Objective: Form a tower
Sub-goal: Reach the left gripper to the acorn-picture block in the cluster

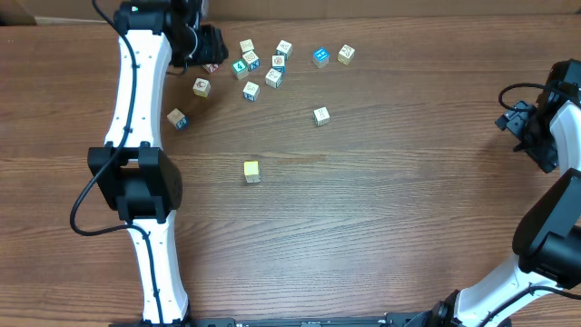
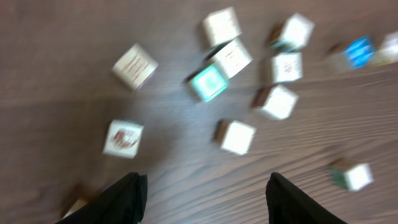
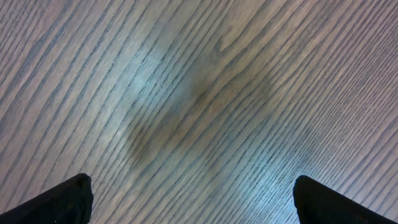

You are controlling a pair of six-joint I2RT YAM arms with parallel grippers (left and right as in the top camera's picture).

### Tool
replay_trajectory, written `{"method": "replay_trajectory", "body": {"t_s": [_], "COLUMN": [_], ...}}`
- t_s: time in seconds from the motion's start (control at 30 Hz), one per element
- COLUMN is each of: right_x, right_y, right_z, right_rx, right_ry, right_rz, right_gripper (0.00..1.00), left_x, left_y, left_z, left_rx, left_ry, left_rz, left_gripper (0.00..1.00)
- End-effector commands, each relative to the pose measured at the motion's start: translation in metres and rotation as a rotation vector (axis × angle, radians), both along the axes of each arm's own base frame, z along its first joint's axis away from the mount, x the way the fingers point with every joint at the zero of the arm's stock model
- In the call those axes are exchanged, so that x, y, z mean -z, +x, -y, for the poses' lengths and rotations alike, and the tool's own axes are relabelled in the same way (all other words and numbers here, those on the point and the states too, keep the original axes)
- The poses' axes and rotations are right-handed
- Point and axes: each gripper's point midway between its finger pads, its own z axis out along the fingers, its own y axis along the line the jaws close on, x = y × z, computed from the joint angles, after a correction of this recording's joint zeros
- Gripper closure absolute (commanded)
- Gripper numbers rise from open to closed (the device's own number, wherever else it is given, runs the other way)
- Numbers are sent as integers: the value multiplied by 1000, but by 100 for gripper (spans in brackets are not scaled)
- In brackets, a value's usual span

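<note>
Blocks point(image 1: 273, 78) lay scattered on the surface point(image 1: 381, 209), none visibly stacked; left hand point(image 2: 205, 185) and right hand point(image 3: 193, 185) released, empty.

We see a loose cluster of cubes point(image 1: 263, 64) at the table's point(image 1: 381, 227) twelve o'clock. From the middle cube point(image 1: 251, 171), a near cube point(image 1: 320, 115) lies at two o'clock and a far cube point(image 1: 176, 118) at ten.
</note>
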Motion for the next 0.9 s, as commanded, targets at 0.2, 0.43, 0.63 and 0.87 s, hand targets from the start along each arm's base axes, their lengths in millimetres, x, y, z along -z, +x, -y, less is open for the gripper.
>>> {"method": "replay_trajectory", "body": {"t_s": [0.2,0.43,0.63,0.87], "right_x": [-17,-17,-17,-17], "right_y": [5,5,5,5], "right_z": [5,5,5,5], "right_rx": [2,2,2,2], "right_ry": [-28,-28,-28,-28], "right_rz": [41,41,41,41], "right_gripper": [0,0,0,0], "left_x": [45,61,61,77], "left_y": [-3,6,13,13], "left_z": [-32,-33,-36,-36], "left_rx": [-86,-30,42,92], "left_ry": [195,229,275,294], "left_rz": [-100,-85,-46,-50], "left_gripper": [36,38,42,37]}}
